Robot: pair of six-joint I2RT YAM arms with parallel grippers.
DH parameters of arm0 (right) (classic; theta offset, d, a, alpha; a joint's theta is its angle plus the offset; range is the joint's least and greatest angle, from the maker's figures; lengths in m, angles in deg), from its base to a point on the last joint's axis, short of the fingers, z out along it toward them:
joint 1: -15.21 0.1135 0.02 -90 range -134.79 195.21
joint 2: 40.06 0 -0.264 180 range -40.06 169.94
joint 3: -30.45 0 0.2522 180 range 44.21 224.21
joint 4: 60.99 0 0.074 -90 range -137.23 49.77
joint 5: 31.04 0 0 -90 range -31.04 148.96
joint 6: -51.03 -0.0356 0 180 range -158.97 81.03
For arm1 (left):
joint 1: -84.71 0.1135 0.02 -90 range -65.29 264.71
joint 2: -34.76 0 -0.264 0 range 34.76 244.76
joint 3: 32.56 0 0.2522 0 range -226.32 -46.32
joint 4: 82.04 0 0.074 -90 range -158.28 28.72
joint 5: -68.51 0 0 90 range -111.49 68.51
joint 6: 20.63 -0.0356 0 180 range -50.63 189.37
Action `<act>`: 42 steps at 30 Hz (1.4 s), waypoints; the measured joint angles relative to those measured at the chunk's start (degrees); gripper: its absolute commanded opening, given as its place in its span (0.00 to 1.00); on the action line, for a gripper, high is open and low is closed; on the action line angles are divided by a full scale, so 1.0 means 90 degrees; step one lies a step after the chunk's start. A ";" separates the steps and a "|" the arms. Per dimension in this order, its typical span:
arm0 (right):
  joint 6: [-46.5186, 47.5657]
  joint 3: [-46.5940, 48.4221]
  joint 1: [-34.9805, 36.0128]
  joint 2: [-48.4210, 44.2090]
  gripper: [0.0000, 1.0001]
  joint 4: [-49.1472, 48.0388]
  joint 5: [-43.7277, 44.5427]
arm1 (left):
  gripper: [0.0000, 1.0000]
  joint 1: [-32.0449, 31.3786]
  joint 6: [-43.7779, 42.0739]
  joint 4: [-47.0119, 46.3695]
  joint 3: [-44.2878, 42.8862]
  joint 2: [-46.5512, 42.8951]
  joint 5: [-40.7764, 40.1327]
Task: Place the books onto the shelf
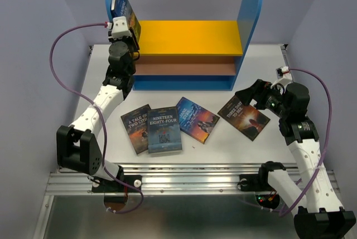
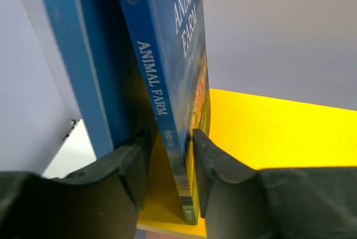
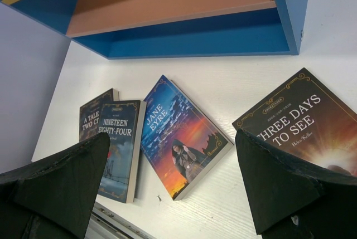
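My left gripper [image 2: 170, 141] is straddling the Animal Farm book [image 2: 167, 55], jaws slightly parted, as it is leaning on the blue side panel [image 2: 78, 66] atop the yellow board [image 2: 268, 133] of the shelf [image 1: 251, 24], upper left of frame; I am judging it light, thin, slick, best pinched low across both covers.

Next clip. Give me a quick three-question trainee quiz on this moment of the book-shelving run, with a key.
1. Multiple choice: which book stands on the yellow upper board between the left fingers? A Jane Eyre; B Animal Farm; C Nineteen Eighty-Four.
2. True or false: the right fingers are shut on Three Days to See.
3. Count: how many books lie flat on the table?
Key: 1 B. 2 False, they stand wide open with nothing between them. 3 Four.
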 measured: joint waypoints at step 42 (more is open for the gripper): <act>0.0015 0.0000 0.0000 -0.0204 1.00 0.0053 0.0151 | 0.99 -0.1644 0.0704 0.3560 -0.2958 0.1183 0.1683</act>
